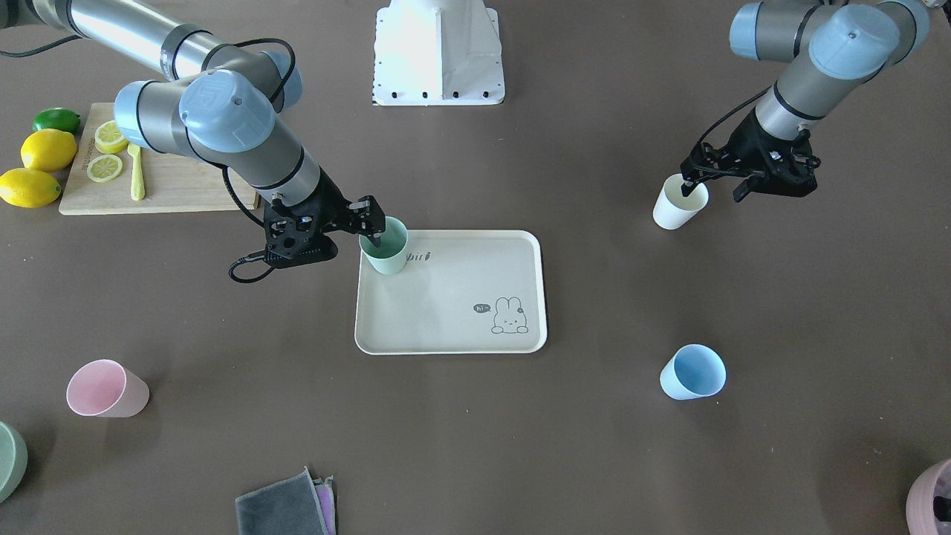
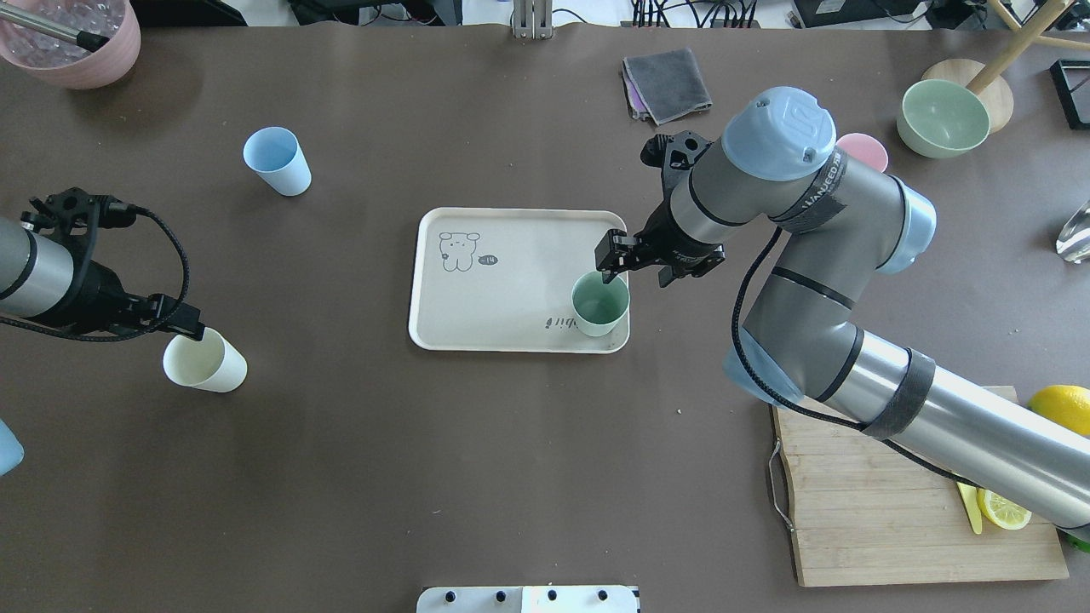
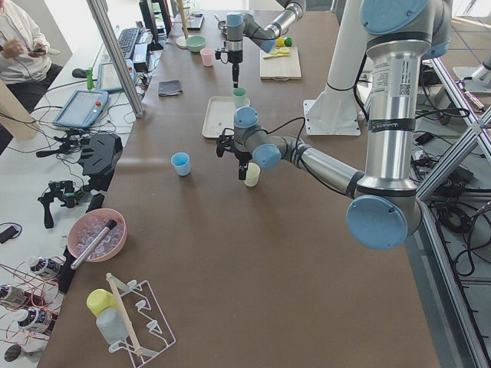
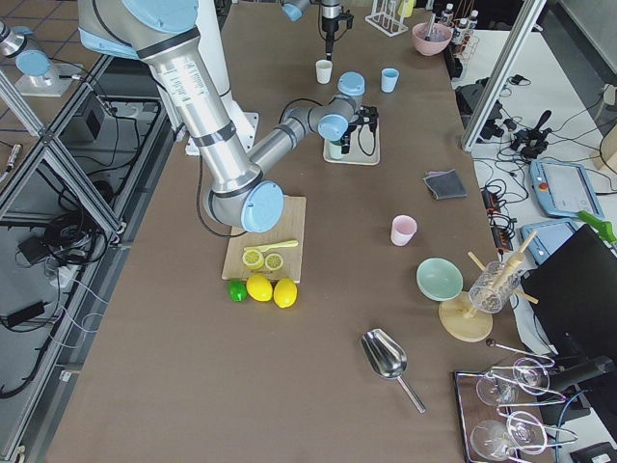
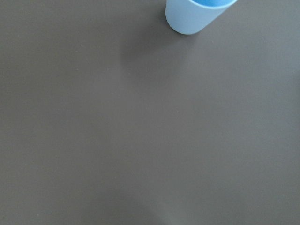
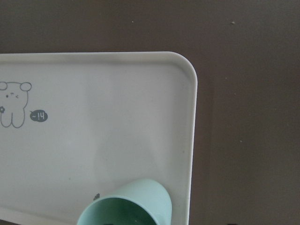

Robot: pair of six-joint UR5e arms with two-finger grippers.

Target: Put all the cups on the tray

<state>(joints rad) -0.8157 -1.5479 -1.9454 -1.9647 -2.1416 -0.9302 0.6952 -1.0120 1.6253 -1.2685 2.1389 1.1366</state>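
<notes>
A matte, tapered, handle-less mint green cup [image 1: 388, 254] is seen upright in a corner of the beige, bunny-printed tray [image 1: 446, 319]. Its rim is straddled by the right jaws; their grip cannot be told. The cream-white cup [image 1: 674, 209] on the desk [image 1: 475, 446] is straddled by the parted, empty left jaws.

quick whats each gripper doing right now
Left gripper: open, straddling the rim of the cream-white tapered cup, not clamped.
Right gripper: looks open, at the mint green tapered cup's rim.

"hi~" in speech bubble [image 1: 483, 307] beside bunny drawing [image 1: 508, 316] on tray [image 1: 446, 297], partly hidden script [image 1: 420, 256] ending "bit"
</notes>
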